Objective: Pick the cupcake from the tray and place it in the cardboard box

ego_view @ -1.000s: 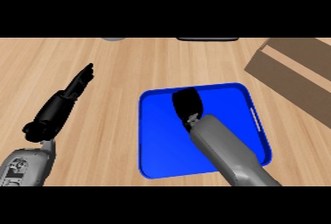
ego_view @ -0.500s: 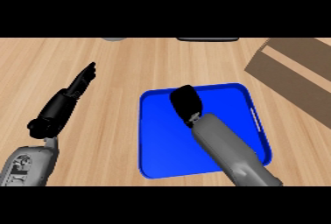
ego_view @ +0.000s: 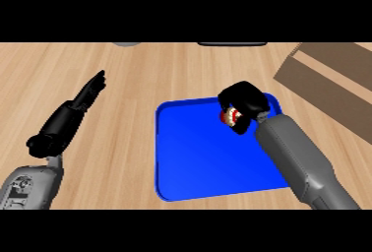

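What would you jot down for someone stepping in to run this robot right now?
Right hand: curled round the cupcake, over the far right part of the blue tray.
Left hand: open, fingers straight, resting over the counter left of the tray.
Cardboard box: far right, beyond the tray.
Done: cupcake grasped.
Left: carry it right to the box, lower it inside, let go.

Setting: kitchen counter work area.

The surface was a light wood-grain counter [ego_view: 145, 69] that filled the view. A blue tray [ego_view: 203, 157] lay flat on it, and a brown cardboard box [ego_view: 330, 74] stood at the right edge. A grey object [ego_view: 126, 44] and a dark flat object [ego_view: 232, 44] were cut off at the far edge and could not be identified.
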`<state>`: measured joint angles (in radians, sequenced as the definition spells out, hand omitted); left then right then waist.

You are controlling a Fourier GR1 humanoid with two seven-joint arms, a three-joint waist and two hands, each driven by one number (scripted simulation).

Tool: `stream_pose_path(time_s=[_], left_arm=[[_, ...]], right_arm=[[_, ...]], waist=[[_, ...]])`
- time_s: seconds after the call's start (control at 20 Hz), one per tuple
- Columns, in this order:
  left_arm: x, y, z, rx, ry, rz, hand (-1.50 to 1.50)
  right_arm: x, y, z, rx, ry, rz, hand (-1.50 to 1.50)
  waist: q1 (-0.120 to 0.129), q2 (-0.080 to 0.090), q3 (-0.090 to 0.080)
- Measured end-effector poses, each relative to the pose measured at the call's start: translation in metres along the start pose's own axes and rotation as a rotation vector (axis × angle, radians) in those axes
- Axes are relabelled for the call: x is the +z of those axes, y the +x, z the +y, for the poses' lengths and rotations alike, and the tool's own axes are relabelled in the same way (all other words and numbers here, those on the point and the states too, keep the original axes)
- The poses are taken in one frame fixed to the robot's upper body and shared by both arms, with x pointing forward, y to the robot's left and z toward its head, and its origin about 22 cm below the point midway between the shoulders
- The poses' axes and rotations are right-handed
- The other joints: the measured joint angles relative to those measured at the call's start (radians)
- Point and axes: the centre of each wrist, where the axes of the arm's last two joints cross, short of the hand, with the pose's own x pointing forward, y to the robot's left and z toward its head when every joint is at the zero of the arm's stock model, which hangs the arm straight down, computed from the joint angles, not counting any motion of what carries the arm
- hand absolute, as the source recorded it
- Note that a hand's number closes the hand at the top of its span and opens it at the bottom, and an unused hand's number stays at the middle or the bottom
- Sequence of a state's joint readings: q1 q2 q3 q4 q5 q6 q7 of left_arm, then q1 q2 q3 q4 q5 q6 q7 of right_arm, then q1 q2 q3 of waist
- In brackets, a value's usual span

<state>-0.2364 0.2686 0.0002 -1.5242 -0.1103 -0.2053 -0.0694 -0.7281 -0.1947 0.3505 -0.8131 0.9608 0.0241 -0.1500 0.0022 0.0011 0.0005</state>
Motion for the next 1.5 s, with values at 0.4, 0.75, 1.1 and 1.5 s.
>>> stream_pose_path(time_s=[0.4, 0.75, 1.1, 1.5], left_arm=[[0.005, -0.004, -0.002, -0.001, 0.015, 0.012, 0.0], [0.013, -0.003, 0.005, -0.003, 0.012, 0.017, 0.0], [0.008, -0.001, -0.001, 0.0, 0.007, 0.01, 0.0], [0.004, 0.004, 0.003, -0.003, -0.011, -0.008, 0.0]], right_arm=[[0.026, -0.008, -0.049, 0.049, -0.229, -0.083, 1.5], [0.051, -0.021, -0.111, -0.069, -0.469, 0.097, 1.5], [0.076, -0.065, -0.156, -0.189, -0.635, 0.346, 1.5], [0.104, -0.142, -0.184, -0.19, -0.68, 0.519, 1.5]], waist=[[-0.013, -0.006, -0.001], [-0.013, -0.008, -0.001], [-0.005, -0.002, -0.001], [0.016, 0.005, 0.0]])
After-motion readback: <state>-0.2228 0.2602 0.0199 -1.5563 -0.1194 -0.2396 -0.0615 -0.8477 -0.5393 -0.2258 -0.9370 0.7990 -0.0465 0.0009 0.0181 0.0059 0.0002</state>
